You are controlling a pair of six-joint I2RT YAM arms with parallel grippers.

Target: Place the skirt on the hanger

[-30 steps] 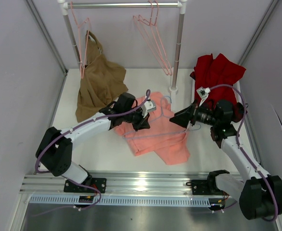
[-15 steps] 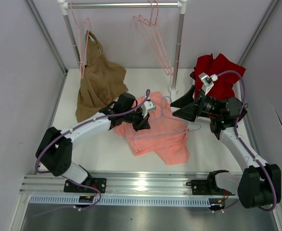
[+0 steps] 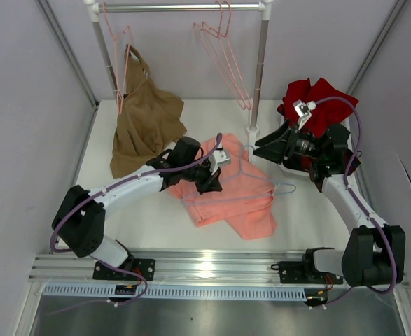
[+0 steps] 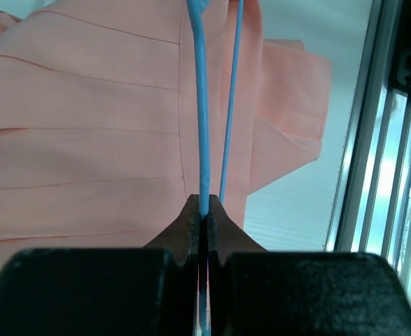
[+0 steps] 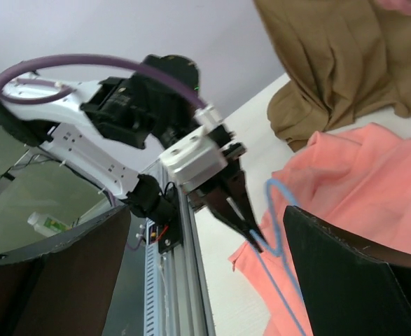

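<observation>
Your left gripper [image 4: 204, 210] has its jaws pressed fully together on one thin wire of the hanger [image 4: 202, 105]. You can see the blue wire run straight out from between the fingertips, with a second strand of the same hanger passing just beside them, outside the grip. The hanger lies on top of the skirt [image 3: 233, 203], which is spread loosely in the middle of the table [image 3: 156, 224], a little toward the right edge, its folds directly under the pinched wire. From above, the hanger's right end reaches just past the skirt onto bare table. Your right gripper [image 3: 260, 150] hangs beyond the skirt toward the far right corner, near the hanger's hook, its jaws spread wide with nothing between them, facing the left gripper. In the right wrist view a small bottle [image 5: 47, 224] shows past the near edge, its label too small for you to read. The tan-brown garment [image 3: 145, 122] sits at the far left corner, the dark red garment [image 3: 317, 98] at the far right
</observation>
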